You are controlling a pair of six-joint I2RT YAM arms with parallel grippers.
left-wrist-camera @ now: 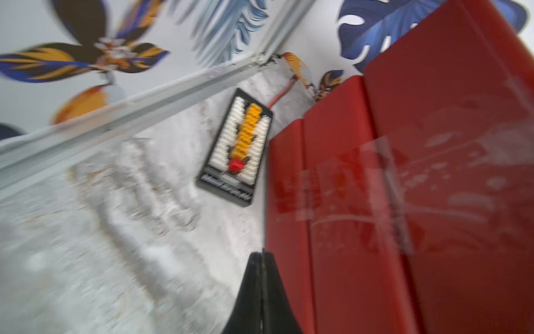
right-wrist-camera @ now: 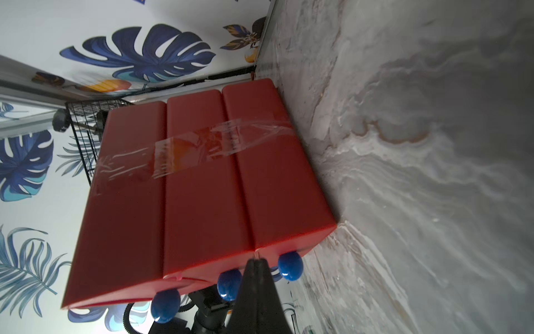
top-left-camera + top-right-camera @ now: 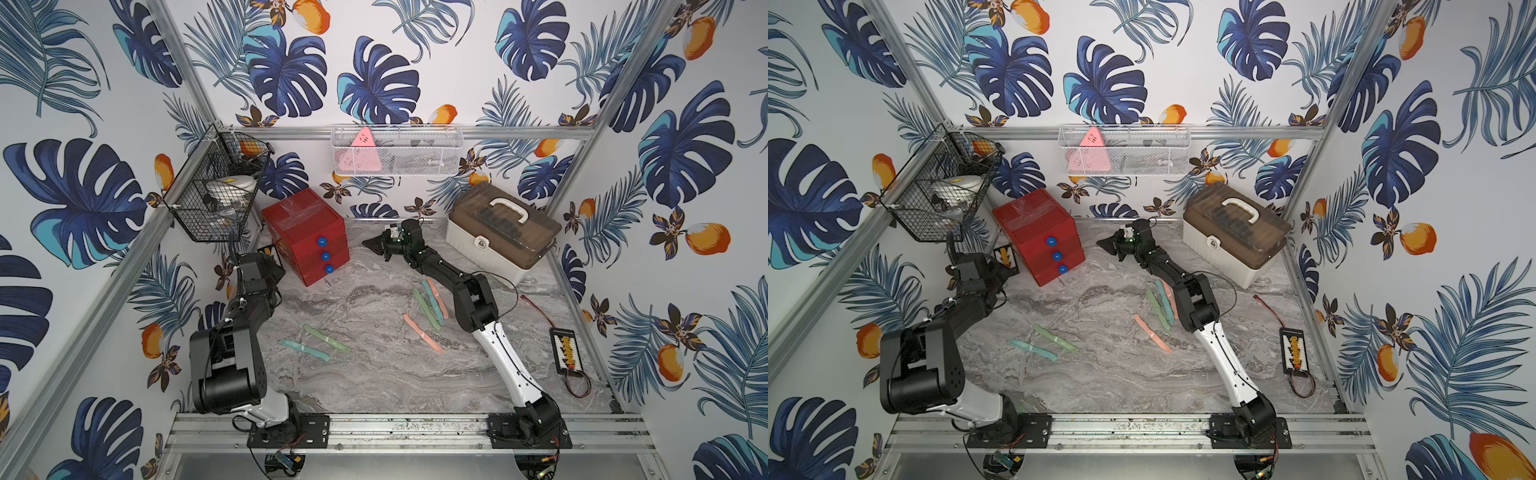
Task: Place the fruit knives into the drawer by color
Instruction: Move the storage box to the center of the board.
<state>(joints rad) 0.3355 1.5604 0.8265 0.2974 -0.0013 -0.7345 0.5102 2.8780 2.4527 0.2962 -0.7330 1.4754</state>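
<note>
The red drawer (image 3: 305,232) (image 3: 1038,232) stands at the back left with its three blue-knobbed fronts shut. Several fruit knives lie on the marble. A teal one (image 3: 303,349) and a green one (image 3: 326,337) lie front left. A pink one (image 3: 423,332) lies in the middle. A green (image 3: 426,308), a teal (image 3: 432,301) and a pink knife (image 3: 439,296) lie beside the right arm. My right gripper (image 3: 365,243) (image 2: 257,261) is shut and empty, its tip close to the drawer's knobs (image 2: 290,269). My left gripper (image 1: 262,256) is shut and empty beside the drawer's taped side (image 1: 375,202).
A beige case (image 3: 503,237) with a brown lid stands at the back right. A black wire basket (image 3: 216,195) and a white mesh basket (image 3: 395,151) hang on the walls. One connector board (image 3: 567,349) lies at the right edge, another (image 1: 237,147) left of the drawer.
</note>
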